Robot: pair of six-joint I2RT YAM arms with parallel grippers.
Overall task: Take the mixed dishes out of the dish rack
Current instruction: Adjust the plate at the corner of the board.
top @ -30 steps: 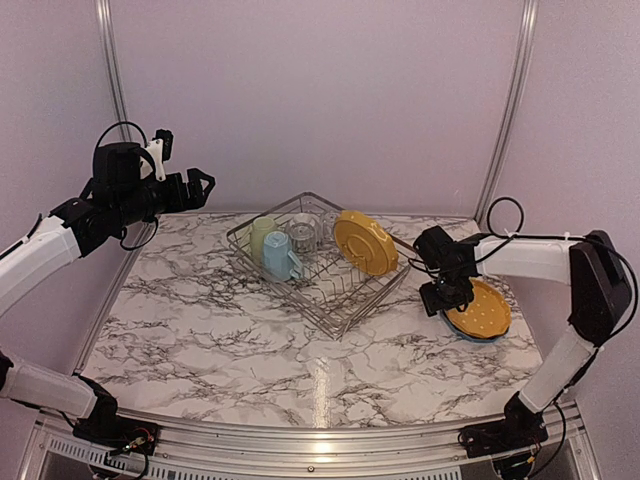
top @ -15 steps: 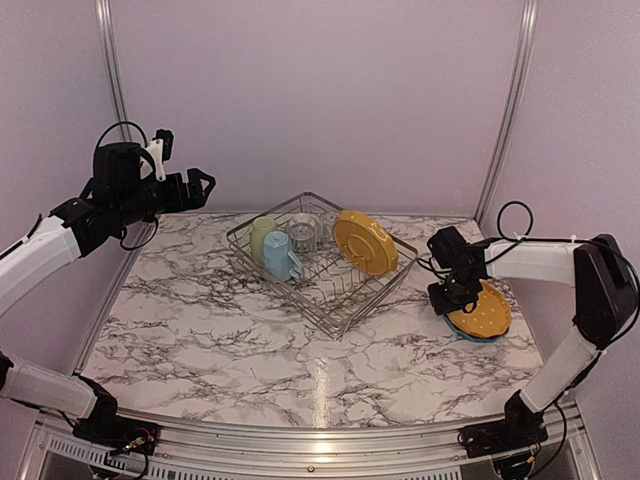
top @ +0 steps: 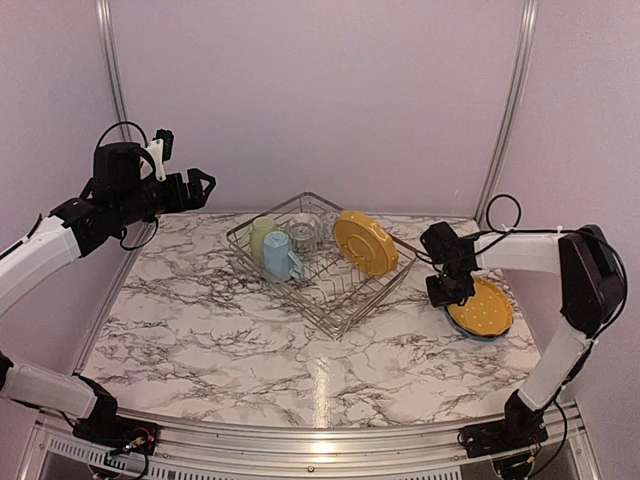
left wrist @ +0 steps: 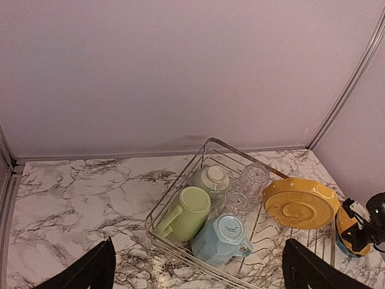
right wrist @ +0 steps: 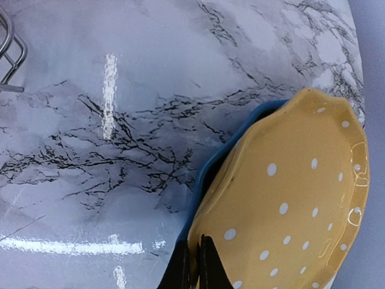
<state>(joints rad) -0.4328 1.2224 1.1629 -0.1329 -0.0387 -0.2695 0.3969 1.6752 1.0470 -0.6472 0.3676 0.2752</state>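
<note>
On the table at the right, a white-dotted yellow-orange plate (top: 482,308) (right wrist: 289,192) lies tilted on a blue plate (right wrist: 212,176). My right gripper (top: 450,292) (right wrist: 195,239) is shut on the yellow plate's left rim, one finger on each side of the edge. The dish rack (top: 330,305) (left wrist: 175,191) holds another yellow-orange plate (top: 365,242) (left wrist: 301,201) upright, a light blue mug (top: 277,257) (left wrist: 222,238), a pale green cup (top: 261,235) (left wrist: 189,212), a clear glass (top: 303,234) (left wrist: 252,177) and more clear glassware. My left gripper (top: 203,187) (left wrist: 198,244) hangs open, high over the table's back left.
The marble table (top: 250,340) is walled at the back and sides, with metal posts (top: 508,110) in the corners. The rack stands at an angle near the back middle. The stacked plates lie close to the table's right edge.
The right gripper went from partly open to shut, slid right along the stacked plates, then came back to the yellow plate's left rim. The left arm has not moved.
</note>
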